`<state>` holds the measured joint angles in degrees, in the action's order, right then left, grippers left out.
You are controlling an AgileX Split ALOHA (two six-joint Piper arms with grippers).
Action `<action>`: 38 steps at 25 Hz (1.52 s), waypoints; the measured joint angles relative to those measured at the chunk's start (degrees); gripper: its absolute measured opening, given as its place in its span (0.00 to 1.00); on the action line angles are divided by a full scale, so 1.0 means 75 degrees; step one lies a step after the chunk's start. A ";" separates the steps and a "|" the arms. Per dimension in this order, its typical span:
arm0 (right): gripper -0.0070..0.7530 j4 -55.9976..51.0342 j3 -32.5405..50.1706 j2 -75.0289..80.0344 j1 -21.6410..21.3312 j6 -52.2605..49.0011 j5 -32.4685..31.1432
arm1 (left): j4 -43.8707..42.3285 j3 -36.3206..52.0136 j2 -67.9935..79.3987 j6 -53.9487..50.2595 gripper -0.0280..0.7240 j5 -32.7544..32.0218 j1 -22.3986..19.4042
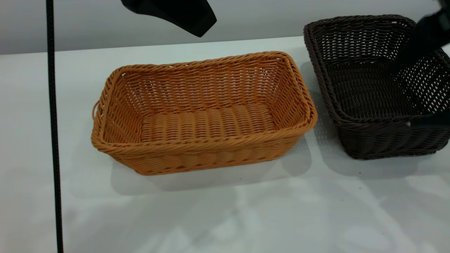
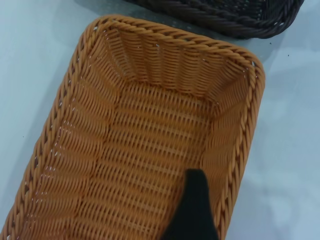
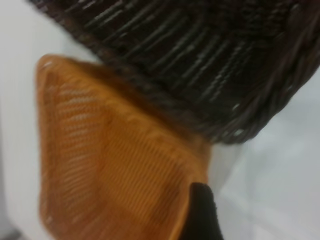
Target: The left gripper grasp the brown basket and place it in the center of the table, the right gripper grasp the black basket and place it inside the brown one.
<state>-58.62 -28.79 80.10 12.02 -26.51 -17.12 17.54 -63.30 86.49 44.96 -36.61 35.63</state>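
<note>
Brown basket sits beside black basket on table

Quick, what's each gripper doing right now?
Left gripper: above the orange-tan woven wicker basket, holding nothing; fingers unclear.
Right gripper: at the dark woven wicker basket; grip unclear.

brown basket interior filling the view, black basket rim just beyond its short end, white table around
</note>
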 joint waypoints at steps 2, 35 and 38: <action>0.68 -0.0011 -0.0007 0.0253 0.0000 0.0000 0.0001 | 0.0000 0.0000 0.0000 0.0000 0.77 -0.0005 0.0000; 0.64 -0.0951 -0.0188 0.1963 0.0000 -0.0628 0.1826 | 0.0008 0.0000 0.0000 0.0008 0.77 -0.0190 0.0000; 0.62 -0.0951 -0.0334 0.2047 0.0000 -0.0563 0.2004 | 0.0008 0.0000 0.0000 0.0002 0.77 -0.0243 0.0000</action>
<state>-65.75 -31.30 95.45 12.02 -30.73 -2.09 17.60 -63.30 86.49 44.98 -38.44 35.63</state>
